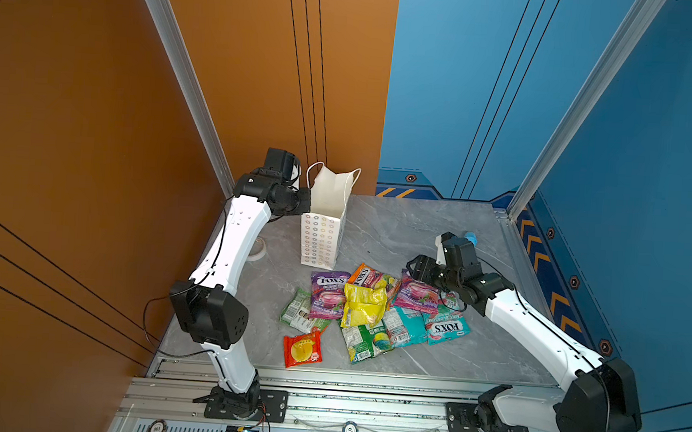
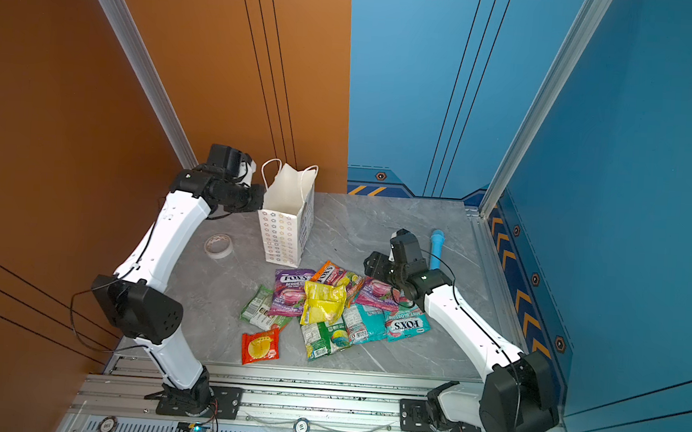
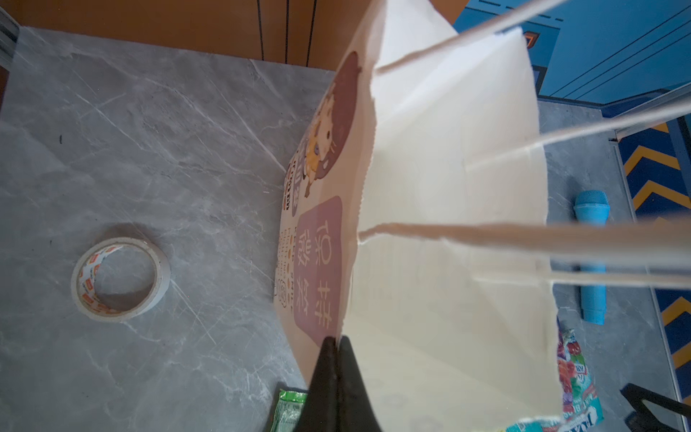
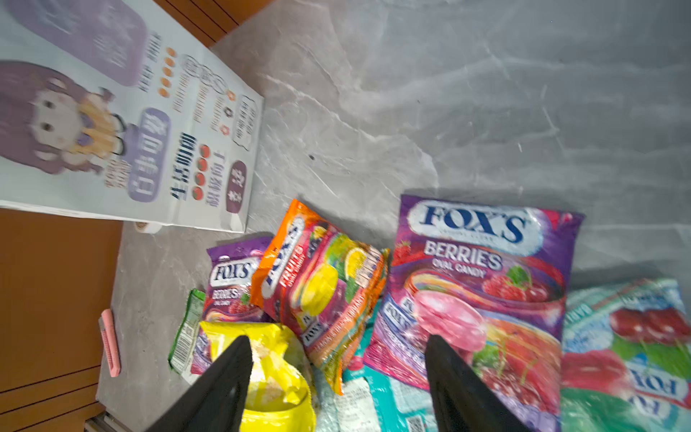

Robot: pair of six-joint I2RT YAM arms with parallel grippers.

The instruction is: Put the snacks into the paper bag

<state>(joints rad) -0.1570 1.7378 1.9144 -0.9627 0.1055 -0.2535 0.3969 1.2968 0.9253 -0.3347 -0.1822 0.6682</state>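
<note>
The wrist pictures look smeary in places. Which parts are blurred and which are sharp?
In the right wrist view the paper bag is smeared, while the purple berries packet reads clearly; in the left wrist view the cord handles are soft, the tape roll crisp.

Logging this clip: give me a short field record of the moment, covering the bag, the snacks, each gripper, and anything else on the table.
paper bag: upright, mouth open, at the back left of the table
snacks: nine packets heaped on the table in front of the bag; none visible inside it
left gripper: jaws shut on the paper bag's rim
right gripper: jaws open above the snacks, holding nothing
other items: tape roll left of the bag; blue stick near the right edge
</note>
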